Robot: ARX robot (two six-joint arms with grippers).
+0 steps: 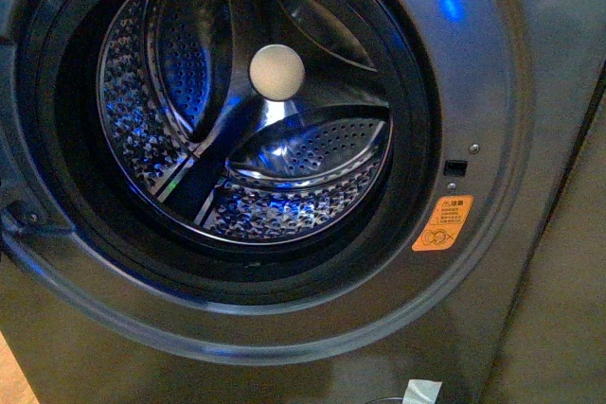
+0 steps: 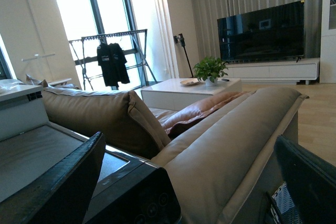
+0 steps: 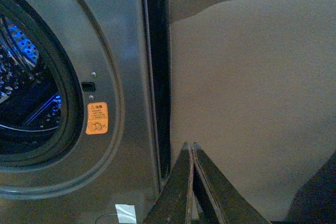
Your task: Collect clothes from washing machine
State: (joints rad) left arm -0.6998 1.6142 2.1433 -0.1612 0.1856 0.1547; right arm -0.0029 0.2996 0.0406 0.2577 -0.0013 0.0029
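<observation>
The grey washing machine (image 1: 492,92) fills the front view, door open, its perforated steel drum (image 1: 170,92) lit blue. I see no clothes in the drum. An orange sticker (image 1: 442,223) and a white tag (image 1: 421,392) are on its front. The right wrist view shows the machine's front (image 3: 121,51), with my right gripper (image 3: 189,148) shut and empty, to the right of the porthole by the machine's side edge. My left gripper (image 2: 190,145) is open and empty, facing into the room above a dark button panel (image 2: 142,203). Neither arm shows in the front view.
A beige wall or panel (image 3: 252,93) stands right of the machine. The left wrist view shows a tan sofa (image 2: 226,140), a white coffee table (image 2: 173,90), a TV (image 2: 261,31), a drying rack with a black shirt (image 2: 111,62) and a woven basket edge (image 2: 286,208).
</observation>
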